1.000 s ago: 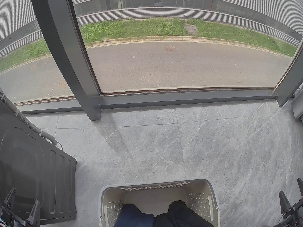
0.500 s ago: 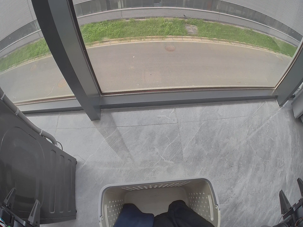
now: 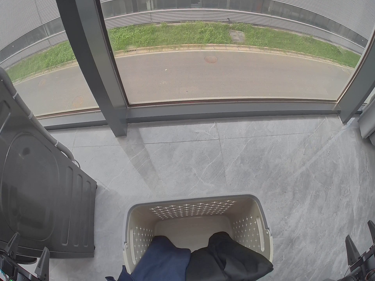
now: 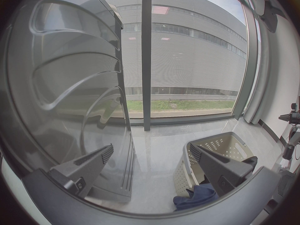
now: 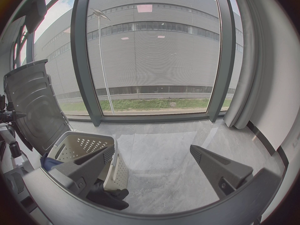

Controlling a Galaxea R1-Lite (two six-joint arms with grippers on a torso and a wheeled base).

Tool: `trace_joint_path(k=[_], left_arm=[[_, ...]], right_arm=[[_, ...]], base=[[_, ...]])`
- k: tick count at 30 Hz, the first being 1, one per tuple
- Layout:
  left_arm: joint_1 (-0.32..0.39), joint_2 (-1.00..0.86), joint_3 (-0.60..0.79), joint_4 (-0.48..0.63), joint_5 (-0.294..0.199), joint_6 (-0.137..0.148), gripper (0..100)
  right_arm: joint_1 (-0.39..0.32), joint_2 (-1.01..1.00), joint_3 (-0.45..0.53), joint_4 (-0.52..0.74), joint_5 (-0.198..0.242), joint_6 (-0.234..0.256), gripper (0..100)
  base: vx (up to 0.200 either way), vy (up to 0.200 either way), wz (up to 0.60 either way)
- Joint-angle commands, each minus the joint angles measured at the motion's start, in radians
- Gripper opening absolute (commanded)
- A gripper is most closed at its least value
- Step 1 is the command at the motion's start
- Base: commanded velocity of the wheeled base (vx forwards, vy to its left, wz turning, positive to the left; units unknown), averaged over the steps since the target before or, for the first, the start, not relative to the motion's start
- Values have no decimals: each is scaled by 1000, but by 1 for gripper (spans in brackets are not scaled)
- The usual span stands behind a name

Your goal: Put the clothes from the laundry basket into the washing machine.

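Note:
The beige laundry basket (image 3: 256, 223) stands on the floor low in the middle of the head view. A navy cloth (image 3: 162, 260) and a black cloth (image 3: 226, 258) lie in it and hang over its near rim. The dark grey washing machine (image 3: 35, 192) stands to the left, its ribbed panel facing the basket. My left gripper (image 3: 28, 248) is open and empty at the lower left, in front of the machine (image 4: 78, 78). My right gripper (image 3: 359, 233) is open and empty at the lower right, beside the basket (image 5: 81, 141) and apart from it.
Grey marble floor tiles (image 3: 242, 160) stretch from the basket to a floor-to-ceiling window with a dark pillar (image 3: 93, 59). A grey hose (image 3: 31, 118) runs along the machine's edge. A pale curtain (image 5: 250, 78) and a white wall close the right side.
The head camera has shifted, so more of the basket and its clothes shows and the machine looks larger. Neither gripper has changed place in the picture.

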Motion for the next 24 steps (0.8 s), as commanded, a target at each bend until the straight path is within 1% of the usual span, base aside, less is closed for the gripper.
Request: trace_joint_path(k=[1, 24], left_arm=[[0, -17, 18, -1, 0, -2, 100], [0, -15, 18, -1, 0, 0, 100]], right_arm=[[0, -16, 16, 0, 0, 0, 100], [0, -16, 16, 0, 0, 0, 100]], base=[[-200, 0, 0], [-200, 0, 0]])
